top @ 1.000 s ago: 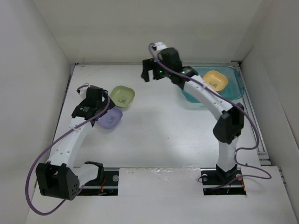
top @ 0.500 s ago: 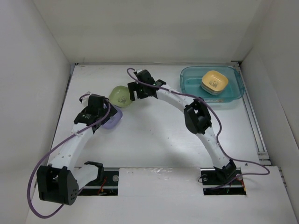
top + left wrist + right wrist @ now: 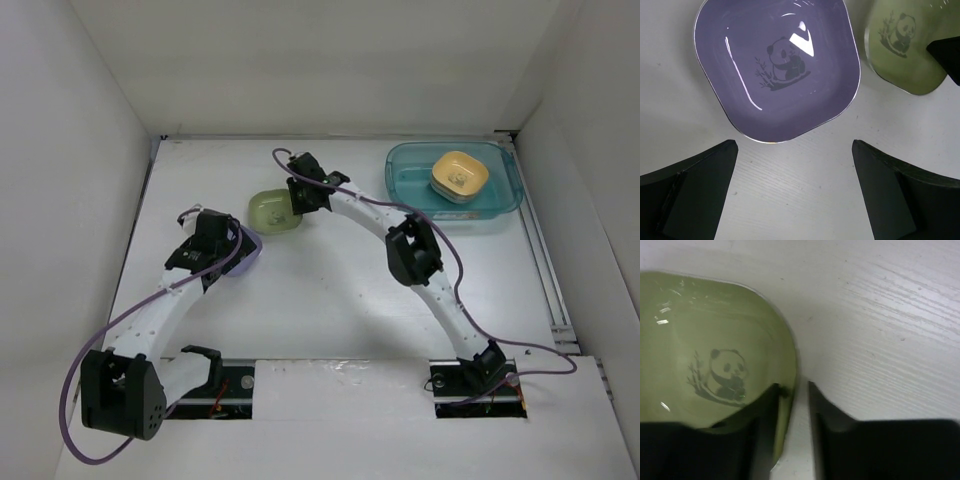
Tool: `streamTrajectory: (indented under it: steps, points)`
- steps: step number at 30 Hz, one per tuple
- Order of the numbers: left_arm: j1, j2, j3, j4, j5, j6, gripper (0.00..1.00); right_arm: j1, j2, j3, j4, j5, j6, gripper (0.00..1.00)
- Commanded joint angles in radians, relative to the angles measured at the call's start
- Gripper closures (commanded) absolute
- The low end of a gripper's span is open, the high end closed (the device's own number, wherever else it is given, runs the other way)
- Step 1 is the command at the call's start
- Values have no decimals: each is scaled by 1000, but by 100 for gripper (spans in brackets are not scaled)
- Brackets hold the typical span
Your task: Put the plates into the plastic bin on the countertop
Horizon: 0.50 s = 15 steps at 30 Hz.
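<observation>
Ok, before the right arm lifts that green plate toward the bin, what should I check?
1. Right claw straddles the rim of the green rounded-square plate, one finger inside, one outside: ok.
2. Grip tight on that rim: cannot tell; a white gap shows between rim and claw.
3. Left claw open, clear of the purple rounded-square plate: ok.
4. Translucent teal plastic bin has room beside the yellow-orange plate inside it: ok.
5. White countertop between green plate and bin bare: ok.
</observation>
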Motion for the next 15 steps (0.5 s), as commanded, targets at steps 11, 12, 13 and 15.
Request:
streamTrajectory:
  steps: [11, 12, 13, 15]
  points:
    - [-2, -12, -58, 104, 70, 20, 0, -106, -341, -290, 54, 150, 124, 100]
    - [-11, -12, -58, 113, 70, 20, 0, -128, -425, -318, 67, 150, 124, 100]
    - [-11, -12, -67, 127, 80, 29, 0, -151, -460, -341, 67, 141, 124, 100]
    - [-22, -3, -76, 146, 81, 30, 0, -232, -520, -398, 67, 164, 115, 100]
